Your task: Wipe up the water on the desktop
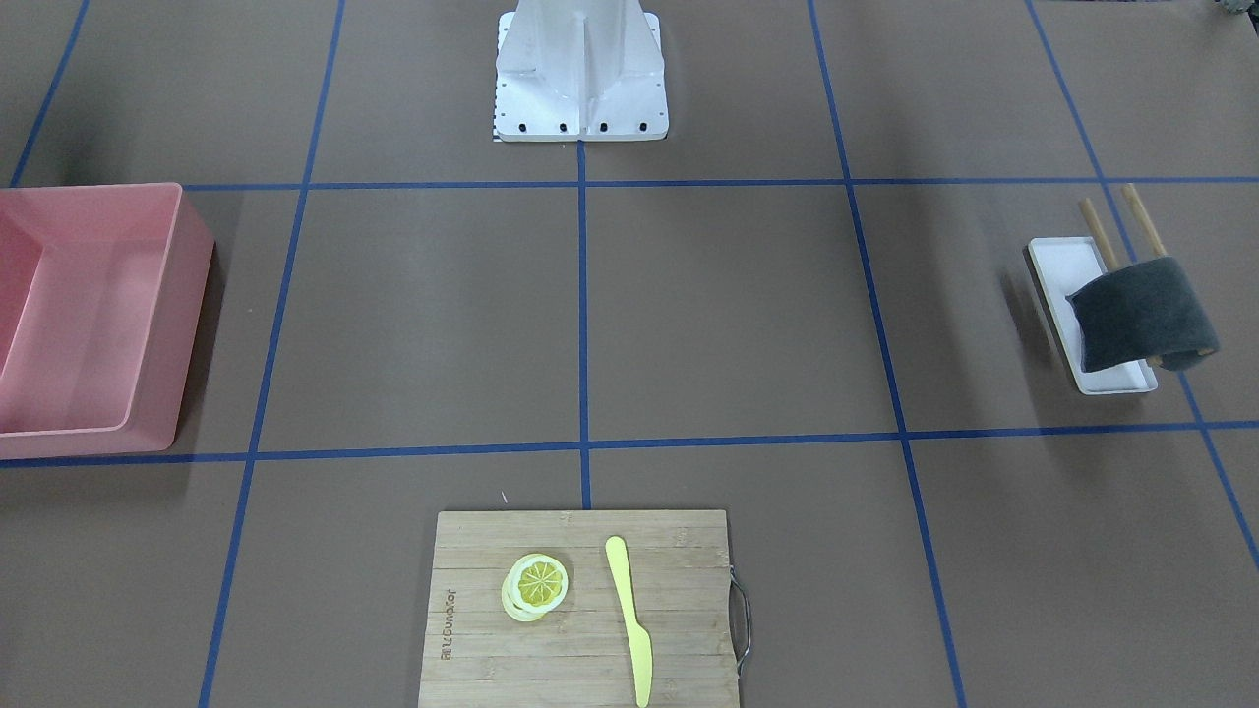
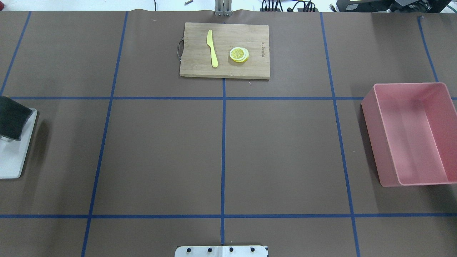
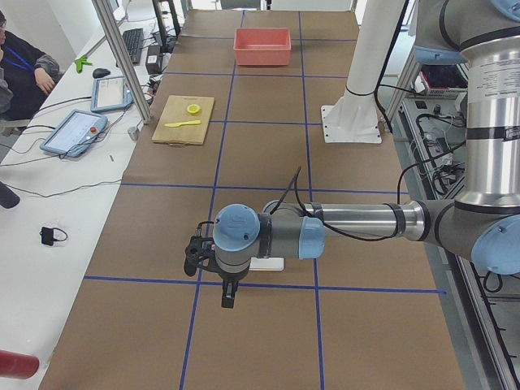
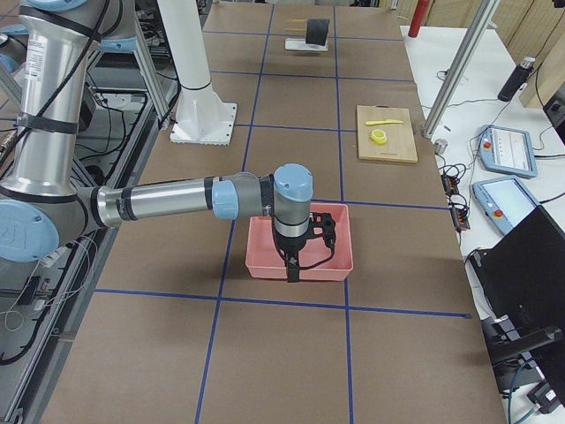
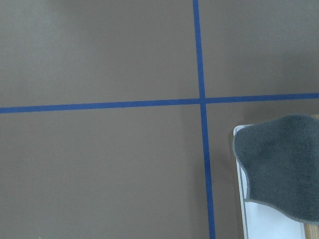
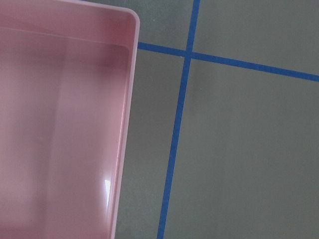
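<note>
The desktop (image 1: 728,315) is a matte brown tabletop (image 2: 160,153) crossed by thin blue tape lines. I can make out no water on it in any view. A dark grey cloth (image 1: 1141,315) hangs on a small wooden rack over a white tray (image 1: 1057,295) at the table's left end, also in the left wrist view (image 5: 281,164). My left gripper (image 3: 226,292) hovers near that tray; whether it is open or shut I cannot tell. My right gripper (image 4: 293,269) hangs over the pink bin (image 4: 305,252); its state I cannot tell either.
The pink bin (image 2: 410,135) stands at the right end. A bamboo cutting board (image 2: 225,50) with a lemon slice (image 2: 239,54) and a yellow knife (image 2: 212,48) lies at the far edge. The robot base (image 1: 580,74) is at the middle of the near edge. A person (image 3: 16,65) sits beside tablets.
</note>
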Tool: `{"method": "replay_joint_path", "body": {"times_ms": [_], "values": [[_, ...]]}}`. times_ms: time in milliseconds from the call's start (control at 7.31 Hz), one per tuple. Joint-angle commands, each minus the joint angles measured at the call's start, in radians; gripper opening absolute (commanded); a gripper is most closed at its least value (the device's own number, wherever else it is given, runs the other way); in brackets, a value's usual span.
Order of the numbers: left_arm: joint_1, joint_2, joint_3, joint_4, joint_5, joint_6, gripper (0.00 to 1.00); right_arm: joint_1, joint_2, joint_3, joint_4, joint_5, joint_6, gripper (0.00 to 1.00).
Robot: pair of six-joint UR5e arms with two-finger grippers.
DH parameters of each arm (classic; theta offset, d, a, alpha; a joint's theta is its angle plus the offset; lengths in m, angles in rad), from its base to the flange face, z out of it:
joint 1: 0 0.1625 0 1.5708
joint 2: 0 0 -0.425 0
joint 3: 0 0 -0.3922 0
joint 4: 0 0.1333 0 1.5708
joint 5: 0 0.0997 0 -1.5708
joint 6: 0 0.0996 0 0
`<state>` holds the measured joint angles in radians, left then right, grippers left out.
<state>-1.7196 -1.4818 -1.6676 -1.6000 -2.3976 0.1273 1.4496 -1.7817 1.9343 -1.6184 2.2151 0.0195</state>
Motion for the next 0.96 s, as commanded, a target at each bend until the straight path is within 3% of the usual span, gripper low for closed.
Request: {"method": "replay_joint_path", "body": {"times_ms": [0,821], "values": [[0.002,0.000,0.000,0.000,0.000,0.000,0.99,0.000,-0.001,-0.002,0.000,-0.005,-0.004,1.00],[0.005,0.000,0.023,0.002,-0.002,-0.012,0.99,0.000,0.001,0.034,0.002,0.000,0.007,1.00]]}}
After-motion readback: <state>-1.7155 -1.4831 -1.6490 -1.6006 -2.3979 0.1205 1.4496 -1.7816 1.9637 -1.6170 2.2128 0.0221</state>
